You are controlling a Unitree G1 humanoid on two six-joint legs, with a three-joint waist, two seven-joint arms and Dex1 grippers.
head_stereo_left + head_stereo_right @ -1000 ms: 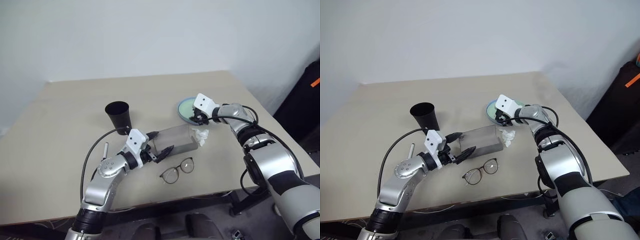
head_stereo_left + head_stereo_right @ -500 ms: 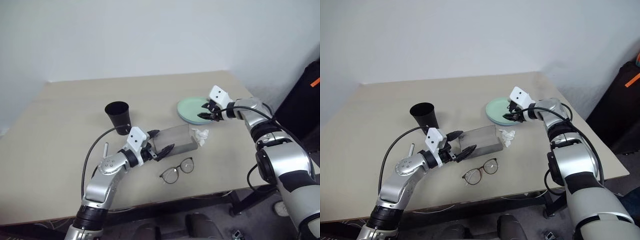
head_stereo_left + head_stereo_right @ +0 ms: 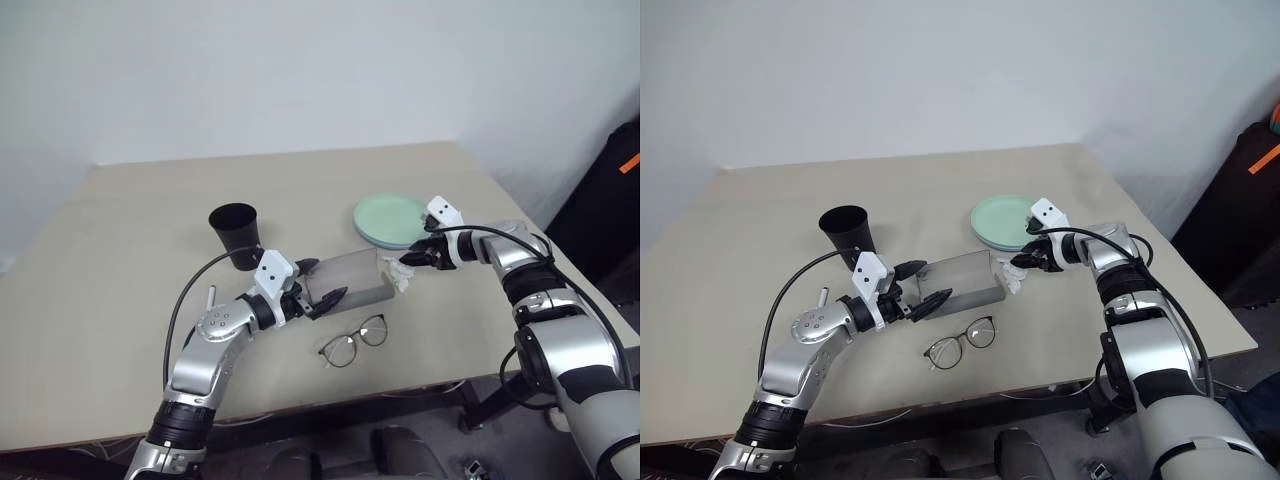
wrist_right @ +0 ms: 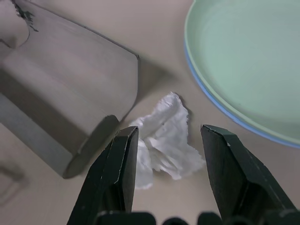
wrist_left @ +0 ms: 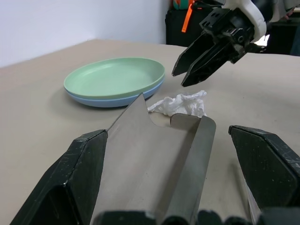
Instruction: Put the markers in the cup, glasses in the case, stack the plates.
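Observation:
The grey case (image 3: 352,277) lies mid-table with its lid flap raised. My left gripper (image 3: 319,282) is open, its fingers on either side of the case's left end. The glasses (image 3: 353,342) lie just in front of the case. Behind it, to the right, the mint green plate sits on the light blue one as stacked plates (image 3: 392,219). My right gripper (image 3: 408,261) is open, hanging low over a crumpled white tissue (image 4: 165,135) at the case's right end. The black cup (image 3: 236,231) stands upright at the left. One pale marker (image 3: 211,297) lies by my left forearm.
The tan table (image 3: 130,230) ends close in front of the glasses and just right of my right arm. A black cable (image 3: 180,310) loops beside my left forearm. A dark object with an orange strip (image 3: 627,165) stands beyond the table's right edge.
My right gripper left the plates, came down toward the case's right end and rolled; it now hangs over the tissue. The left gripper has stayed at the case.

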